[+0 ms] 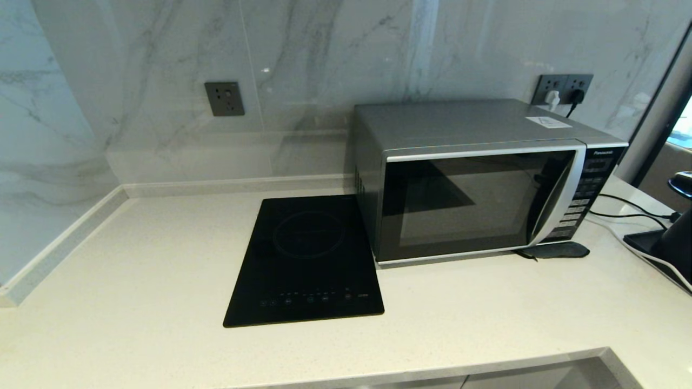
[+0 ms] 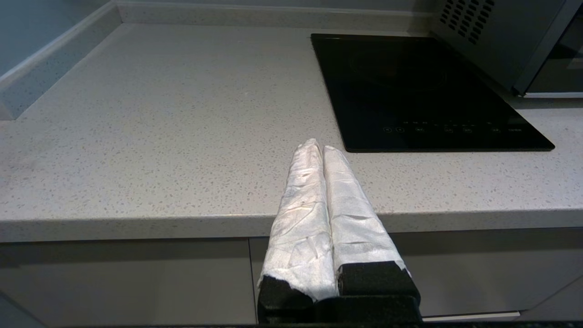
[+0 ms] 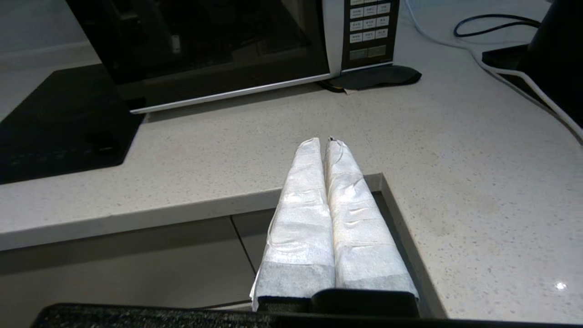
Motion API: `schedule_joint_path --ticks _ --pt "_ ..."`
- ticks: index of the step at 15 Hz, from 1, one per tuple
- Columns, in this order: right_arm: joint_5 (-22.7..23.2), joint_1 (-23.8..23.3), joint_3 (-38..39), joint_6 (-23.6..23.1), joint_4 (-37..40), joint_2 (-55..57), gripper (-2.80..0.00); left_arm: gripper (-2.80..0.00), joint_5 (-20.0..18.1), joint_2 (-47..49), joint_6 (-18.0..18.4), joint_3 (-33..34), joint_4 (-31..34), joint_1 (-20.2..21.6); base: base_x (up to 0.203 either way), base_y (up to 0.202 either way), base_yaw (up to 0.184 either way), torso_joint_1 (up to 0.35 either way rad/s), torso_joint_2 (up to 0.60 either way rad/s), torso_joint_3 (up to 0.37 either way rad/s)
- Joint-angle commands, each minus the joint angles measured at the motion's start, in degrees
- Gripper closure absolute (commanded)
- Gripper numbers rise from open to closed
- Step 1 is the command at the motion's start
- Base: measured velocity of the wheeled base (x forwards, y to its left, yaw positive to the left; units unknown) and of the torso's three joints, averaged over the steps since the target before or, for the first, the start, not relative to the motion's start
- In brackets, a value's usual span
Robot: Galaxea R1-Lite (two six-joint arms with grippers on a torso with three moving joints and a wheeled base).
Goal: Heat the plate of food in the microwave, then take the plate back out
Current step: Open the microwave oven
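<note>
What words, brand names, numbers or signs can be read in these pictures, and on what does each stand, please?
"Panasonic": on the microwave, top of its button panel.
Button labels on that panel: too small to read.
White sticker on the microwave's top: print unreadable.
Touch symbols along the induction hob front edge: too small to read.

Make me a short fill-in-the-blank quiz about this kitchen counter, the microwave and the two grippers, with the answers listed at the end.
1. The microwave door is ____.
2. The flat black induction hob lies on the microwave's ____ side in the head view.
3. The fingers of the left gripper and the right gripper are both ____.
4. The microwave's button panel sits on the ____ side of its door in the head view.

Answers: closed; left; shut; right
</note>
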Motion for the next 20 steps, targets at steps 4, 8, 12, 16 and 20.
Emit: schedule_joint_path --ticks 4,8,12,16,20 --pt "-0.01 -0.05 -19.57 4.04 3.60 20.33 0.00 0.00 0.03 0.09 -0.03 0.00 -0.02 0.01 0.000 0.000 0.000 0.000 0.00 0.000" --pt "-4.75 -0.32 -31.82 7.49 3.82 35.21 0.00 0.00 0.03 0.09 -0.03 0.00 -0.02 0.01 0.000 0.000 0.000 0.000 0.00 0.000" --pt "-12.18 -0.12 -33.95 7.23 3.70 40.88 0.00 0.00 0.03 0.09 -0.03 0.00 -0.02 0.01 0.000 0.000 0.000 0.000 0.00 0.000" --pt "-19.12 2.82 -34.02 5.48 3.54 44.22 0.00 0.00 0.03 0.09 -0.03 0.00 -0.02 0.01 0.000 0.000 0.000 0.000 0.00 0.000" --pt "-27.04 6.03 -31.47 -3.47 -3.74 46.83 0.00 0.00 0.03 0.09 -0.03 0.00 -0.02 0.01 0.000 0.000 0.000 0.000 0.00 0.000"
